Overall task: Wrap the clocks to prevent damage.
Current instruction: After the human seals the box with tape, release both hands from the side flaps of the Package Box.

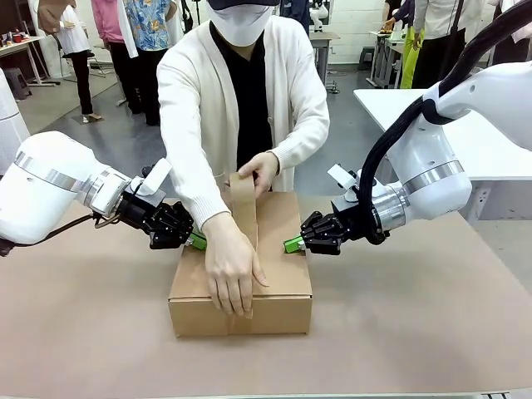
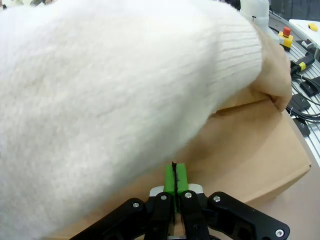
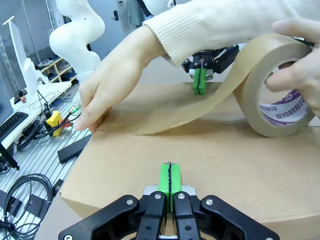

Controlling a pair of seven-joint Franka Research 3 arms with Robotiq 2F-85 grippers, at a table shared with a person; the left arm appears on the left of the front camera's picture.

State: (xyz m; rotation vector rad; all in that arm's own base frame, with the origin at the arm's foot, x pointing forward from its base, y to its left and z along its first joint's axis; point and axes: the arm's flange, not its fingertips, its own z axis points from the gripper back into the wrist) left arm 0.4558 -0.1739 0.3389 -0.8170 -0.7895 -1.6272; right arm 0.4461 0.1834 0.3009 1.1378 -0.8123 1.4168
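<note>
Brown cardboard box (image 1: 283, 274) sits mid counter (image 1: 416, 332), top flaps closed. Where the clocks are: cannot tell (box is closed).

Left claw (image 1: 197, 241) comes in from the left, green pads pressed together, nothing between them, tip at the box's left side near the top edge. Right claw (image 1: 293, 244) mirrors it on the right side, pads also together and empty. Both tips look to be touching the cardboard, though the contact is hard to confirm at this angle.

Person stands at the far side in a white knit sleeve (image 2: 100, 100). Near hand (image 1: 233, 270) lies flat on the box top, fingers down at the near edge, pressing a strip of brown tape (image 1: 243, 212) that runs along the middle of the lid. Far hand (image 1: 259, 173) is at the far edge holding the tape roll (image 3: 272, 95), with the strip rising off the lid to it.

Right wrist view: own pads shut over the box edge, left claw facing it across the lid under the sleeve.
</note>
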